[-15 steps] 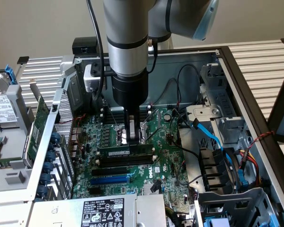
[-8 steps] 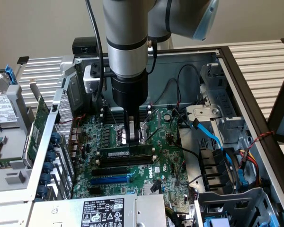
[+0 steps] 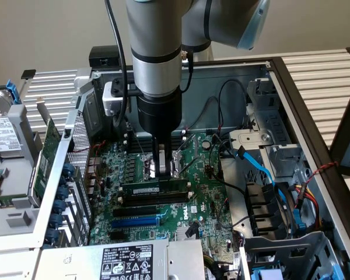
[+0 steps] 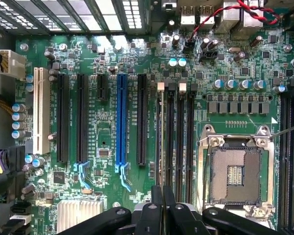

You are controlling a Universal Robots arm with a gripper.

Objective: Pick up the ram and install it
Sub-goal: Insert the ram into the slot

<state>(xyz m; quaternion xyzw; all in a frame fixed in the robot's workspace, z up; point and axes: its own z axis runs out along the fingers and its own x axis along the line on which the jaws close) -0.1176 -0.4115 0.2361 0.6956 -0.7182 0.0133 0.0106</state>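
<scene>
**Ram and gripper at the memory slots.** Showed the ram as a long, thin green board with a white label strip and small dark chips on its face. Stood on edge at the centre of the exterior view, at one of the black memory slots, between the CPU socket and the blue expansion slot. Could not be judged fully seated or not. Ran lengthwise across the frame from left to right, the right end slightly higher, parallel to the neighbouring slots.

Showed the gripper descending vertically onto the ram's mid-length. In the wrist view, had the fingers drawn close together, pinching the ram's upper edge.

Housed the green motherboard in the open computer case. Held blue cables and drive bays at the right of the exterior view.
</scene>
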